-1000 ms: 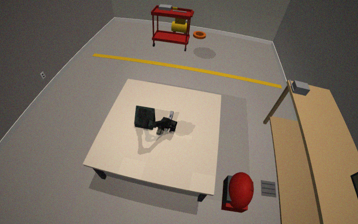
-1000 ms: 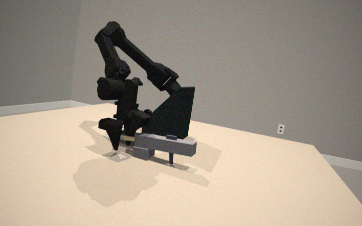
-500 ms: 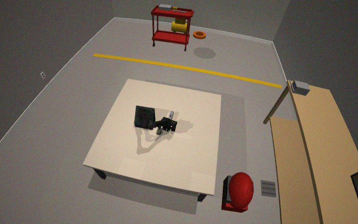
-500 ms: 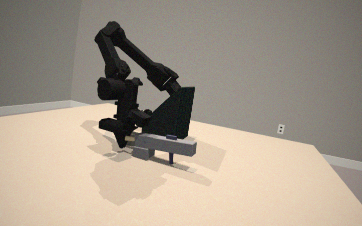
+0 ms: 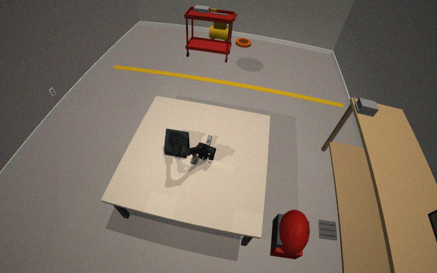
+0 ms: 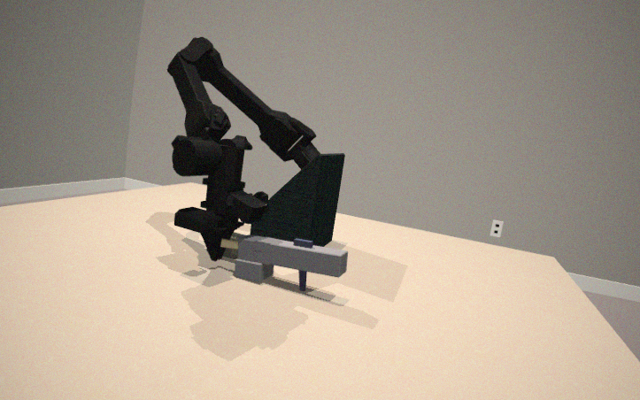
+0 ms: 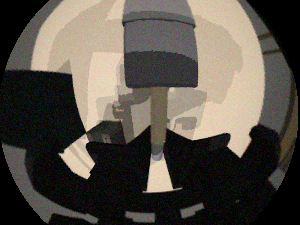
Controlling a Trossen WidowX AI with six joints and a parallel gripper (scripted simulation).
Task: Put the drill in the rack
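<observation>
The grey housing (image 5: 208, 139) (image 6: 288, 255) (image 7: 160, 39) rests on a grey foot block (image 6: 249, 271). The blue key (image 6: 303, 242) shows a low head above the housing top, and its pin sticks out below, close to the table. The drill, a thin tan rod (image 6: 229, 243) (image 7: 158, 111) with a grey-blue tip, sticks out of the housing's end. My gripper (image 6: 219, 250) (image 7: 155, 127) is shut on the drill's exposed rod, pointing down beside the housing end. A small grey block (image 5: 194, 159) (image 7: 107, 132), possibly the rack, sits beside the gripper, partly hidden.
The arm's dark base (image 5: 176, 143) (image 6: 325, 198) stands on the pale table (image 5: 186, 200) (image 6: 436, 322), close behind the housing. A red cart (image 5: 208, 45), a wooden bench (image 5: 400, 162) and a red rounded object (image 5: 294, 230) stand away from the table.
</observation>
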